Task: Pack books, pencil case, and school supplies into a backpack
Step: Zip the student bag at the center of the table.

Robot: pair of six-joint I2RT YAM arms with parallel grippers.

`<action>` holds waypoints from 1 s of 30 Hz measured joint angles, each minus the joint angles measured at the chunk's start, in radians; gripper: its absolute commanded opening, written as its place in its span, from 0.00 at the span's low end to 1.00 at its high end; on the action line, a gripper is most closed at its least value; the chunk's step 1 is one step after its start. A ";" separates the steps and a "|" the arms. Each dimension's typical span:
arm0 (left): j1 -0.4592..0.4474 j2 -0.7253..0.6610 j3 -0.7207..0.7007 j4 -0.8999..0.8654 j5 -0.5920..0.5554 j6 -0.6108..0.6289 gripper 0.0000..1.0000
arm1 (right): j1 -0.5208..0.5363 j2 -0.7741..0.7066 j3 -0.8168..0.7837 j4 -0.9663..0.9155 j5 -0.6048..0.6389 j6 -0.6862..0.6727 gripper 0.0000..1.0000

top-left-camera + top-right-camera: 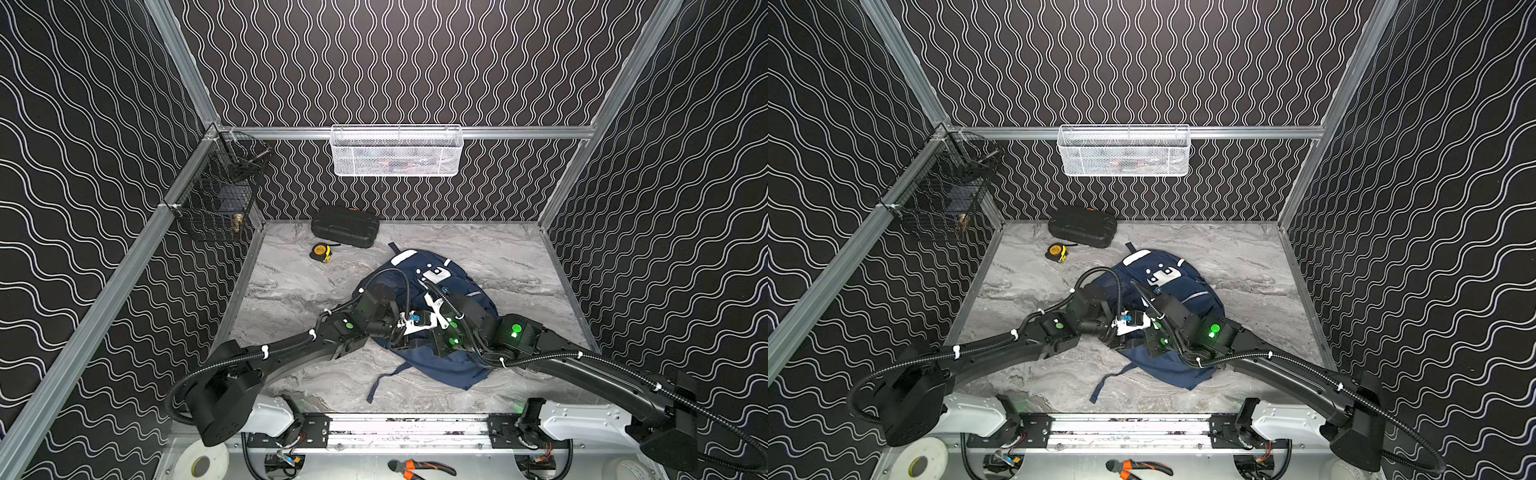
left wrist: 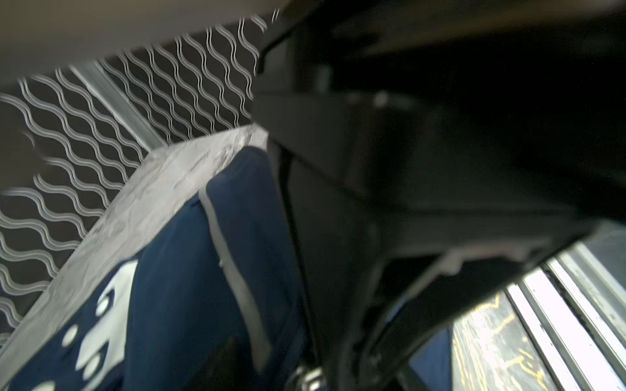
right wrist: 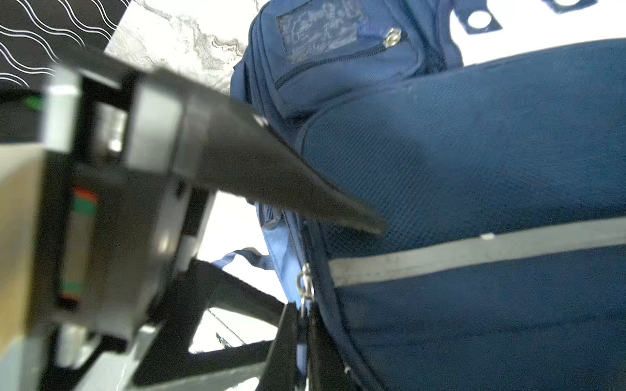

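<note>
**Meeting over the backpack: both grippers low at its zip**

Hanging on the left wall, a black wire basket (image 1: 216,195) sits above the marble tabletop (image 1: 519,266). At the back left of that top lies a black ribbed hard case (image 1: 345,226). A yellow-black tape measure (image 1: 321,252) sits just in front of it, and a white mesh basket (image 1: 397,151) hangs on the rear rail.

Reaching in from the left, the left gripper (image 1: 411,328) is down over the near half of the backpack (image 1: 440,368). The backpack lies flat in the middle of the table in both top views. Its white patch (image 1: 434,274) is toward the back wall, and a strap (image 1: 384,382) trails toward the front. In the right wrist view the left gripper's fingers (image 3: 288,189) stand apart, one tip pointing at the navy mesh fabric. Whether they touch or hold anything cannot be told, and the left wrist view is too blurred to help.

Coming from the right, the right gripper (image 3: 304,316) meets it there. Its fingers are pressed close together, with only a narrow slit between them. They pinch the lower end of a metal zip pull (image 3: 305,281), just beside the end of a grey stripe (image 3: 474,250) on the bag.
</note>
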 measured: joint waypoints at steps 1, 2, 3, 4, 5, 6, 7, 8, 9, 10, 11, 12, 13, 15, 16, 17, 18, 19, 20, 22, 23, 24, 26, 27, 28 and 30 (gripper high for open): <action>0.000 0.010 0.003 -0.002 0.004 0.005 0.42 | -0.001 -0.001 0.000 -0.003 0.006 -0.004 0.00; 0.000 0.015 0.004 -0.003 0.004 0.014 0.36 | -0.002 -0.001 0.000 -0.005 0.009 -0.006 0.00; 0.000 0.020 0.004 -0.006 0.003 0.017 0.30 | -0.003 -0.001 0.000 -0.005 0.021 -0.030 0.00; 0.001 0.022 0.001 -0.006 -0.006 0.031 0.24 | -0.004 -0.001 0.003 -0.013 0.012 -0.027 0.00; 0.001 0.023 0.000 -0.001 -0.014 0.042 0.17 | -0.004 0.000 0.005 -0.019 0.008 -0.020 0.00; 0.001 0.023 -0.003 0.008 -0.018 0.049 0.06 | -0.004 0.000 0.008 -0.023 0.003 -0.020 0.00; 0.001 0.023 -0.006 0.019 -0.021 0.053 0.00 | -0.005 0.000 0.011 -0.024 0.002 -0.020 0.00; 0.001 0.023 -0.009 0.026 -0.021 0.057 0.00 | -0.006 0.000 0.013 -0.027 0.005 -0.024 0.00; 0.002 0.021 -0.013 0.031 -0.024 0.061 0.00 | -0.007 -0.001 0.015 -0.032 0.007 -0.029 0.00; 0.002 0.018 -0.016 0.035 -0.026 0.062 0.00 | -0.008 -0.002 0.017 -0.035 0.007 -0.028 0.00; 0.002 0.015 -0.018 0.038 -0.029 0.063 0.00 | -0.010 -0.004 0.017 -0.035 0.008 -0.024 0.00; 0.004 0.012 -0.023 0.044 -0.032 0.069 0.00 | -0.012 -0.009 0.017 -0.037 0.010 -0.017 0.00; 0.008 0.009 -0.027 0.056 -0.035 0.074 0.00 | -0.014 -0.016 0.017 -0.039 0.011 -0.010 0.00; 0.019 0.005 -0.035 0.085 -0.021 0.073 0.00 | -0.021 -0.035 0.016 -0.035 0.011 0.014 0.00; 0.027 0.002 -0.039 0.103 -0.009 0.072 0.00 | -0.024 -0.048 0.011 -0.026 0.011 0.026 0.00; 0.034 -0.001 -0.041 0.113 0.002 0.072 0.00 | -0.026 -0.062 0.005 -0.019 0.011 0.037 0.00; 0.043 -0.005 -0.045 0.124 0.010 0.063 0.00 | -0.027 -0.078 -0.001 -0.018 0.013 0.050 0.00; 0.052 -0.009 -0.051 0.127 0.017 0.046 0.00 | -0.030 -0.100 -0.018 -0.014 0.020 0.066 0.00; 0.059 -0.011 -0.056 0.125 0.021 0.046 0.00 | -0.033 -0.118 -0.033 -0.017 0.031 0.079 0.00; 0.067 -0.013 -0.068 0.120 0.029 0.041 0.00 | -0.040 -0.144 -0.059 -0.019 0.044 0.108 0.00; 0.070 -0.015 -0.071 0.117 0.032 0.039 0.00 | -0.041 -0.151 -0.067 -0.019 0.048 0.118 0.00; 0.074 -0.018 -0.074 0.114 0.034 0.038 0.00 | -0.044 -0.157 -0.071 -0.023 0.050 0.128 0.00; 0.077 -0.021 -0.075 0.113 0.034 0.034 0.00 | -0.046 -0.159 -0.070 -0.026 0.057 0.146 0.00; 0.079 -0.024 -0.075 0.109 0.035 0.034 0.00 | -0.046 -0.156 -0.067 -0.035 0.063 0.154 0.00; 0.082 -0.026 -0.075 0.103 0.036 0.034 0.00 | -0.047 -0.149 -0.060 -0.046 0.067 0.165 0.00; 0.084 -0.035 -0.078 0.095 0.032 0.034 0.00 | -0.050 -0.134 -0.045 -0.066 0.077 0.180 0.00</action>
